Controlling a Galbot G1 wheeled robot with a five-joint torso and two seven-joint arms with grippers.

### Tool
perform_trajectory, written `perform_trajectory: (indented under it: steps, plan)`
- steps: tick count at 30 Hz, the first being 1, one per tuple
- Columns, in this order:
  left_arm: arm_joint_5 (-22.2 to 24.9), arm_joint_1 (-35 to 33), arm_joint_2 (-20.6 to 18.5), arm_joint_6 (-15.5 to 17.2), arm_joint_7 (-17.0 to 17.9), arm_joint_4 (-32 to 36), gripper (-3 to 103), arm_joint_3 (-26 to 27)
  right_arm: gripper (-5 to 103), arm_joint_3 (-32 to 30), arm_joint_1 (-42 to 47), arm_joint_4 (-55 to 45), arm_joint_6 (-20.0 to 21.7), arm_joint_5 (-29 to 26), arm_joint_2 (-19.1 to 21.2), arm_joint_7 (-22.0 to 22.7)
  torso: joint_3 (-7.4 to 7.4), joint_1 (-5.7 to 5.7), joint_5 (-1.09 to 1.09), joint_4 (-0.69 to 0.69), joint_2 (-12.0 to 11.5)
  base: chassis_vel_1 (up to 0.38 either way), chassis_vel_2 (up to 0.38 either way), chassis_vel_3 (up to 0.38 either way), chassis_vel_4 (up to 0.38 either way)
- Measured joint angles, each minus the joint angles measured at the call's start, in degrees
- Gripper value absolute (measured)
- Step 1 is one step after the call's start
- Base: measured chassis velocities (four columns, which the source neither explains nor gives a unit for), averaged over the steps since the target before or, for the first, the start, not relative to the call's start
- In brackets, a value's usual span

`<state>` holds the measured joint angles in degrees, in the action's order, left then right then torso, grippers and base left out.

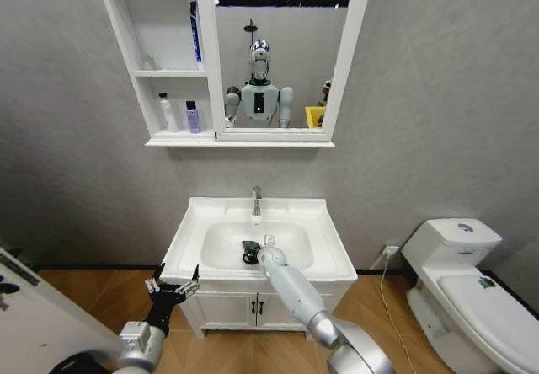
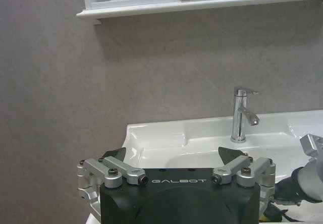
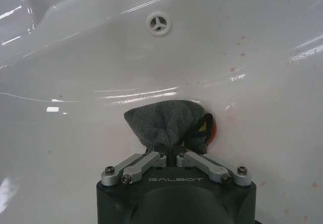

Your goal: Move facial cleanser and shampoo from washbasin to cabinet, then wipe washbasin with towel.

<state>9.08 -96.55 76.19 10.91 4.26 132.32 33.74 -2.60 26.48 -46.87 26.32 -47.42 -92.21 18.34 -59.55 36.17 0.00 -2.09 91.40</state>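
The washbasin (image 1: 324, 239) sits below the cabinet (image 1: 126, 29) and its mirror. A white bottle (image 1: 168, 111) and a purple bottle (image 1: 193, 117), the facial cleanser and shampoo, stand side by side on the cabinet's lower shelf. My right gripper (image 1: 255, 254) reaches down into the bowl. It is shut on the dark grey towel (image 3: 161, 120), which presses against the bowl by the white drain ring (image 3: 214, 131). My left gripper (image 1: 173, 290) hangs open and empty at the basin's front left corner; its left wrist view looks toward the chrome tap (image 2: 241, 114).
A white toilet (image 1: 472, 290) stands to the right of the basin. The low vanity doors (image 1: 253, 308) are under it. A white panel (image 1: 34, 315) fills the lower left corner. A blue item (image 1: 195, 33) leans on the cabinet's upper shelf.
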Motion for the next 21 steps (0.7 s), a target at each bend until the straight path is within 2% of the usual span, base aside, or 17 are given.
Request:
perform_trajectory:
  steps: [6, 8, 10, 11, 13, 14, 17, 21]
  plan:
    - [0.0, 0.0, 0.0, 0.0, 0.0, 0.0, 100, 0.0, 4, -0.5, -0.1, -0.5, 0.7, -0.1, 0.2, 1.6, 0.00, 0.00, 0.00, -0.01, 0.0, 0.000, 0.000, 0.000, 0.000]
    - [0.0, 0.0, 0.0, 0.0, 0.0, 0.0, 100, 0.0, 4, -0.3, 0.2, -1.0, 0.8, 1.5, 0.6, 2.5, 0.00, 0.00, 0.00, -0.02, 0.0, 0.000, 0.000, 0.000, 0.000]
    - [0.0, 0.0, 0.0, 0.0, 0.0, 0.0, 100, 0.0, 4, 0.0, 1.1, -2.0, 0.2, 5.4, 1.7, 3.8, 0.00, 0.00, 0.01, -0.02, 0.0, 0.000, 0.000, 0.000, 0.000]
    - [0.0, 0.0, 0.0, 0.0, 0.0, 0.0, 100, 0.0, 4, 0.0, 1.1, -2.0, 0.2, 5.4, 1.7, 3.8, 0.00, 0.00, 0.01, -0.02, 0.0, 0.000, 0.000, 0.000, 0.000]
    - [0.0, 0.0, 0.0, 0.0, 0.0, 0.0, 100, 0.0, 4, 1.6, 2.3, -4.5, -0.6, 9.8, 4.0, 4.9, 0.00, 0.00, 0.01, -0.01, 0.0, 0.000, 0.000, 0.000, 0.000]
    - [0.0, 0.0, 0.0, 0.0, 0.0, 0.0, 100, 0.0, 4, 1.6, 2.3, -4.5, -0.6, 9.8, 4.0, 4.9, 0.00, 0.00, 0.01, -0.01, 0.0, 0.000, 0.000, 0.000, 0.000]
    - [0.0, 0.0, 0.0, 0.0, 0.0, 0.0, 100, 0.0, 4, 3.8, 3.3, -8.0, 0.3, 14.1, 6.6, 9.0, 0.00, 0.00, 0.01, 0.00, 0.0, 0.000, 0.000, 0.000, 0.000]
    - [0.0, 0.0, 0.0, 0.0, 0.0, 0.0, 100, 0.0, 4, 4.9, 3.9, -9.3, 1.6, 15.3, 8.0, 11.2, 0.00, 0.00, 0.01, 0.00, 0.0, 0.000, 0.000, 0.000, 0.000]
